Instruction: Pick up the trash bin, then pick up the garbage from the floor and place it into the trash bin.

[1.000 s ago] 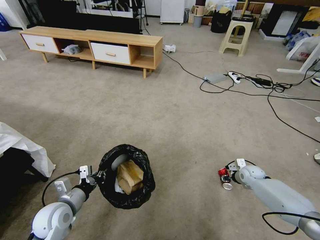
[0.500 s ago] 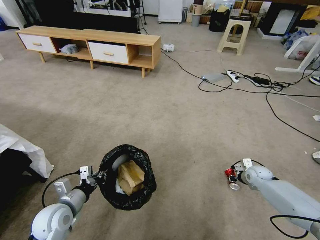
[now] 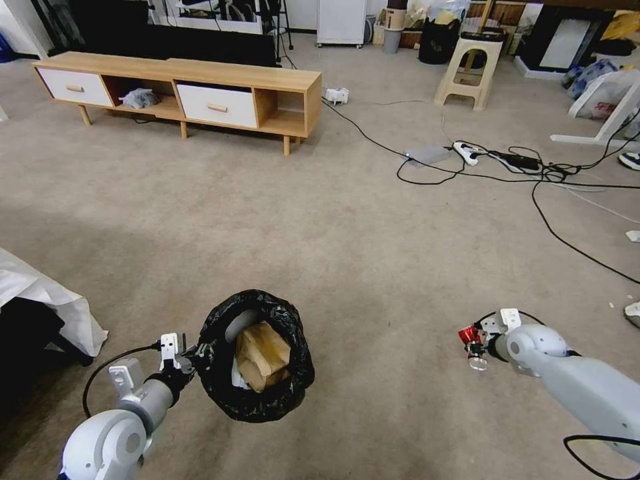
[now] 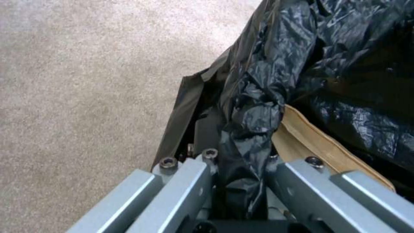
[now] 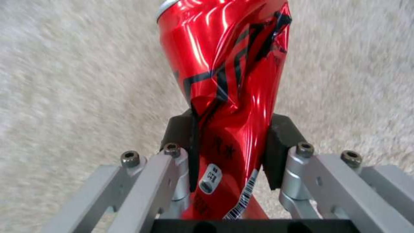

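Observation:
The trash bin [image 3: 257, 357], grey with a crinkled black bag over its rim, hangs low at the left of the head view. My left gripper [image 3: 193, 353] is shut on its bagged rim [image 4: 245, 142]. A crumpled brown paper box [image 3: 261, 353] lies inside, its edge [image 4: 319, 145] showing in the left wrist view. At the lower right my right gripper [image 3: 475, 345] is shut on a crushed red can [image 3: 471, 335], held off the carpet. In the right wrist view the dented can [image 5: 228, 81] sits squeezed between the black pads [image 5: 278, 145].
A low wooden cabinet [image 3: 180, 90] stands at the back left. Black cables [image 3: 533, 177] and a power strip [image 3: 468, 152] run across the carpet at the right. A plastic stool [image 3: 470, 67] is at the back. White cloth over a dark object [image 3: 33, 300] sits at the left edge.
My right gripper has risen and shifted right with the red can in it. The view shifted slightly early on. The left gripper and the bin have held still.

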### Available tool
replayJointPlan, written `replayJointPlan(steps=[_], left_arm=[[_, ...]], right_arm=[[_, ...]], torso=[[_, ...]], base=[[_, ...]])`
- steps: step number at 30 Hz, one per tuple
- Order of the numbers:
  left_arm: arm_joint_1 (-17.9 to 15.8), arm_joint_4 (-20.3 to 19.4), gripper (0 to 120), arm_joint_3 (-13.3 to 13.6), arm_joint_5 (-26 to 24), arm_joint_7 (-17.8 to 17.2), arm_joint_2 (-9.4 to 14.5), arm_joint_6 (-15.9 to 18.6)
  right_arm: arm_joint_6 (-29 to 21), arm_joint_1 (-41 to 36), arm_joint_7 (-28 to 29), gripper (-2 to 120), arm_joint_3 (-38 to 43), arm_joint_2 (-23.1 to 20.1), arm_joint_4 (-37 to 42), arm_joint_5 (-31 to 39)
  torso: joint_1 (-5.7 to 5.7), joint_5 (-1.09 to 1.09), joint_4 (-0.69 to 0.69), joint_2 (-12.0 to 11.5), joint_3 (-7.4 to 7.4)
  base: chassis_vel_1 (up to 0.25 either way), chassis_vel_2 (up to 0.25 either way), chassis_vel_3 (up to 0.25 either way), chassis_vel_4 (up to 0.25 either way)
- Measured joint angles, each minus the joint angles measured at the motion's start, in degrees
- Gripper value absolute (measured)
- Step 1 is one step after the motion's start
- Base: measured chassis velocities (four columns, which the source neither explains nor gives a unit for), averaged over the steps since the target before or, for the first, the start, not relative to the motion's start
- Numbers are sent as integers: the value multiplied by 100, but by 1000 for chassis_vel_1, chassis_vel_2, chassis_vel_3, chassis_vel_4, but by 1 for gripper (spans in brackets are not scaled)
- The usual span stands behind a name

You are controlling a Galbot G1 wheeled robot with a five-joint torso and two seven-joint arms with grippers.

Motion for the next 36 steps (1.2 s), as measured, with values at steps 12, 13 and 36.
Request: replayJointPlan(steps=[12, 13, 36], left_arm=[[67, -28, 1, -45, 11, 5, 43, -1], [67, -28, 1, -45, 11, 5, 43, -1], [227, -161, 1, -49, 170, 84, 59, -67]], right_arm=[[-30, 1, 83, 26, 187, -340, 639, 296], [-30, 1, 83, 26, 187, -340, 639, 296], [13, -375, 120, 26, 1293, -1371, 2985, 814]], torso=[[0, 0, 0, 0, 0], [0, 0, 0, 0, 0], [-1, -1, 0, 1, 0]], base=[[0, 0, 0, 0], [0, 0, 0, 0], [0, 0, 0, 0]])
